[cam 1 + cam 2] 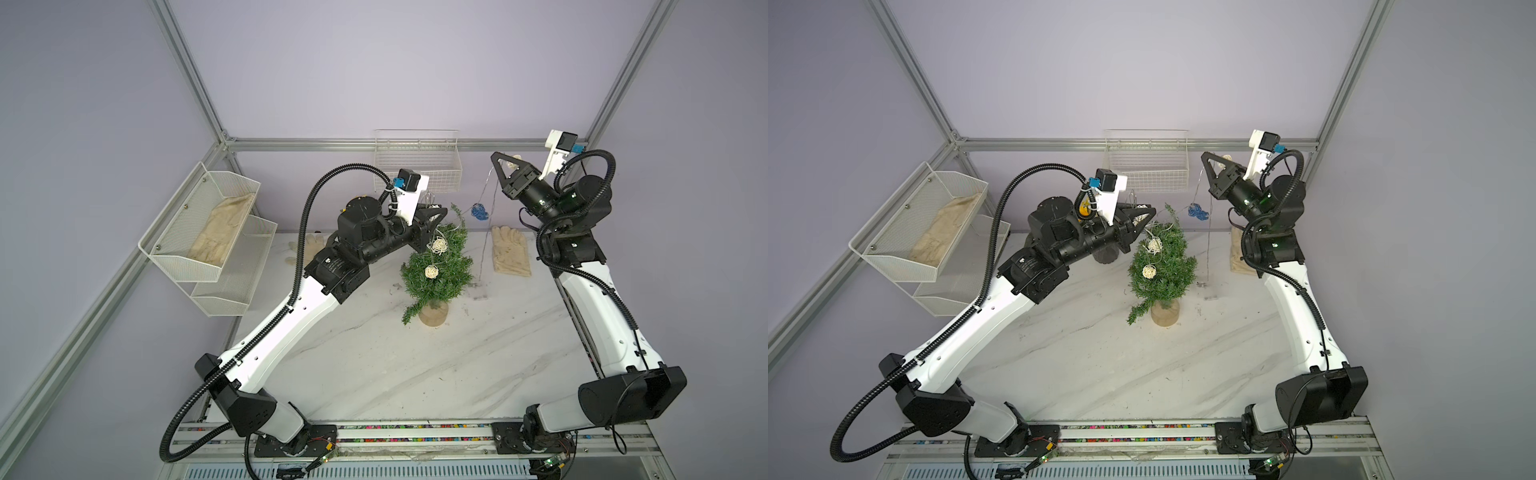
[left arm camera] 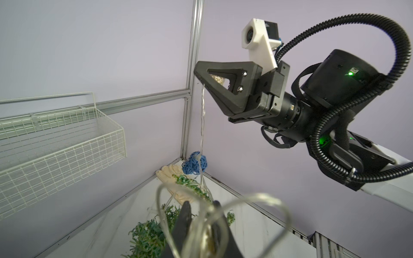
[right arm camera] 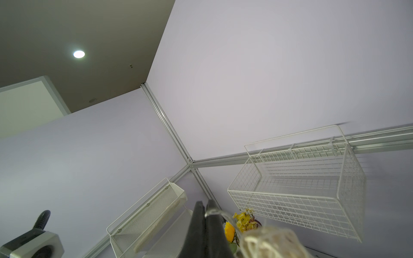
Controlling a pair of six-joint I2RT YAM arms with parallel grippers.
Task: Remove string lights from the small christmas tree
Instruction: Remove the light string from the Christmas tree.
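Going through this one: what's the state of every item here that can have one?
Thin silvery wire string lights with woven cream and blue balls: partly off, two cream balls on tree.
Small bushy green christmas tree: standing on its base.
Left gripper: shut on string lights.
Right gripper: shut on string lights, raised.
White wire basket: empty.
White mesh bin: holds a cream glove.
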